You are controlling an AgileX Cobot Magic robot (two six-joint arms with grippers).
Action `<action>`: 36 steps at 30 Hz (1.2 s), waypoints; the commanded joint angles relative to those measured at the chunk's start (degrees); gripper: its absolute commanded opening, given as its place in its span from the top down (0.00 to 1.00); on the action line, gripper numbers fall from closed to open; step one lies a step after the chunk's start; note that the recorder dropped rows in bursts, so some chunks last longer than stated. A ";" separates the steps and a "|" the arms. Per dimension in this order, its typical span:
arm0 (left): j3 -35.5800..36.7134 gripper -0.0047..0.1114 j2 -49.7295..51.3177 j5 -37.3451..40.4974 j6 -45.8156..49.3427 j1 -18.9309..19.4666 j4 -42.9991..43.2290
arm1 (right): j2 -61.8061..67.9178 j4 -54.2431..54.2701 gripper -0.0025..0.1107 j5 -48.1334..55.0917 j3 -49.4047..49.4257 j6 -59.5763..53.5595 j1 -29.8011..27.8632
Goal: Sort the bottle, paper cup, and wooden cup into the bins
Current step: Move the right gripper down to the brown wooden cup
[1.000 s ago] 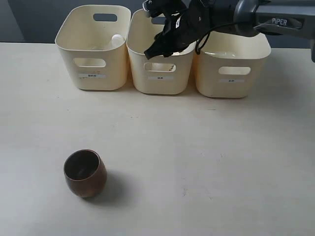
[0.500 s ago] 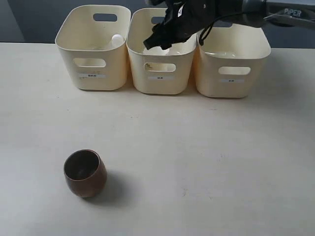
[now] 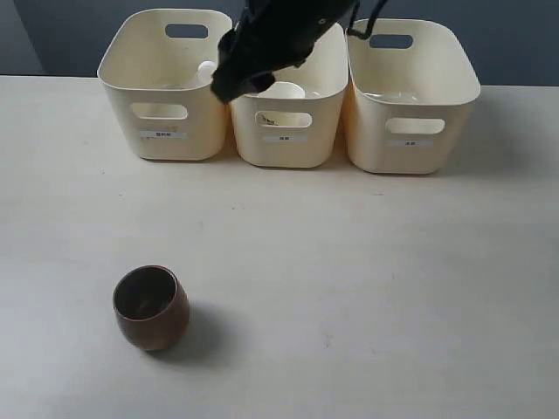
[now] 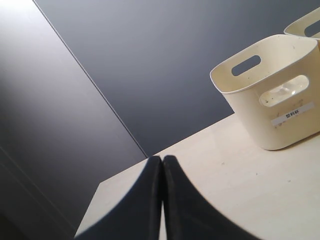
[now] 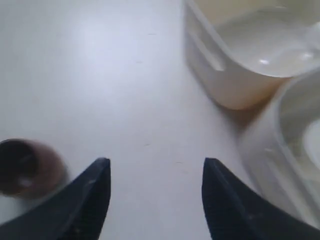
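The wooden cup (image 3: 150, 307) stands upright at lower left, well apart from the bins (image 3: 376, 150) along the top. The right gripper (image 5: 155, 200), spread and empty, should descend squarely astride the cup's rim; the left gripper (image 4: 161, 165) is pressed together.

Exterior camera, raised, looks down across the table (image 3: 393, 288) at the labelled fronts of three bins (image 3: 306, 155) along the far edge. Left wrist camera sits low, facing the leftmost bin (image 4: 250, 117) against a dark wall. Right wrist camera looks steeply down from above, sharing the wooden cup (image 5: 27, 165) and two bins with the exterior view.
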 commanded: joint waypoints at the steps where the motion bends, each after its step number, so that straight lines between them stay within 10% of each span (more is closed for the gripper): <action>1: 0.10 0.96 -0.28 -0.37 -0.10 0.03 -0.51 | -0.28 6.21 0.51 9.92 -0.31 -5.59 4.56; 16: 0.10 0.96 -0.28 -0.37 -0.10 0.03 -0.51 | 8.98 -6.59 0.51 13.14 -0.31 -8.31 22.27; 36: 0.10 0.96 -0.28 -0.37 -0.10 0.03 -0.51 | 16.04 -8.01 0.51 7.91 -0.31 -8.31 23.29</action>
